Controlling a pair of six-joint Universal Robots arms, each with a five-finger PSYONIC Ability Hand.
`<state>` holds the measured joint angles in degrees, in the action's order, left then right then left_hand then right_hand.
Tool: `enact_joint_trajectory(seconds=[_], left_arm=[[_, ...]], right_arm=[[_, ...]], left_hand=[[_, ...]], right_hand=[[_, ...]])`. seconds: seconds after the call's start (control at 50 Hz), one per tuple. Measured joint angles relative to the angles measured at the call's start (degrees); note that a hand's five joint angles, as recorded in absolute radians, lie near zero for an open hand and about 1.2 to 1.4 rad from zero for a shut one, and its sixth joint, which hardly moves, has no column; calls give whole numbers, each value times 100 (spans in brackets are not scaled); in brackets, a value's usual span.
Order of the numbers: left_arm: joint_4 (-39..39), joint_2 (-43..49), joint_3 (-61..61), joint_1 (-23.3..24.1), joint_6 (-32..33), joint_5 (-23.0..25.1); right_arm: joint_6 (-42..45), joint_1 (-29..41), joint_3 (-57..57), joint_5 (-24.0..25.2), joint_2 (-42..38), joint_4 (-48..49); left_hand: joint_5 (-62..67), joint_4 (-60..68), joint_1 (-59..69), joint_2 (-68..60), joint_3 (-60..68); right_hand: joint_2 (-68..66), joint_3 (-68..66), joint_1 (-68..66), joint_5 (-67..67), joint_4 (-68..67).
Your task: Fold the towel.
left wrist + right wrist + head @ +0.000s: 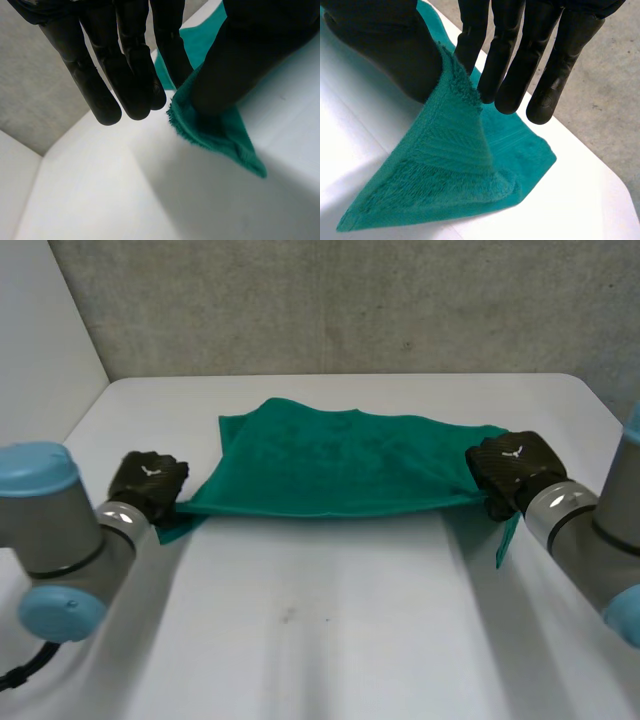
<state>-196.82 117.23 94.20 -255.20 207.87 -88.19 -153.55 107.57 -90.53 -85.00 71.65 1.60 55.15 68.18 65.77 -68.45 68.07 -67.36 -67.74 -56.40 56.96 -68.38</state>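
Towel green, on the far half of the white surface, near edge lifted taut between my hands, left robot hand pinching its left corner, thumb against finger, right robot hand pinching the right corner likewise, corner tips dangling.

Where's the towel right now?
In the head view the green towel spans the middle of the white table, its near corners pinched by the left hand and the right hand, each on its own side.
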Motion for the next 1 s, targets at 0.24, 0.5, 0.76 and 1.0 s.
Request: enact_joint_trajectory(seconds=[0.24,0.5,0.76,1.0], left_arm=[[1166,-2905,768,-49,870,133],[1573,-2076,962,-54,1426,446],[974,-76,-1488,308,1964,-141],[-998,-658,-3909,721,1299,-783]], right_arm=[[993,-48,833,35,1336,-2407],[1929,-36,922,-57,353,-3419],[1735,16,2940,-540,-1214,-2860],[811,37,4650,-818,-67,-359]], left_hand=[[0,23,0,-9,20],[0,26,0,-12,21],[0,28,0,-16,27],[0,30,0,-18,30]], right_hand=[[0,0,0,0,0],[0,0,0,0,0],[0,0,0,0,0],[0,0,0,0,0]])
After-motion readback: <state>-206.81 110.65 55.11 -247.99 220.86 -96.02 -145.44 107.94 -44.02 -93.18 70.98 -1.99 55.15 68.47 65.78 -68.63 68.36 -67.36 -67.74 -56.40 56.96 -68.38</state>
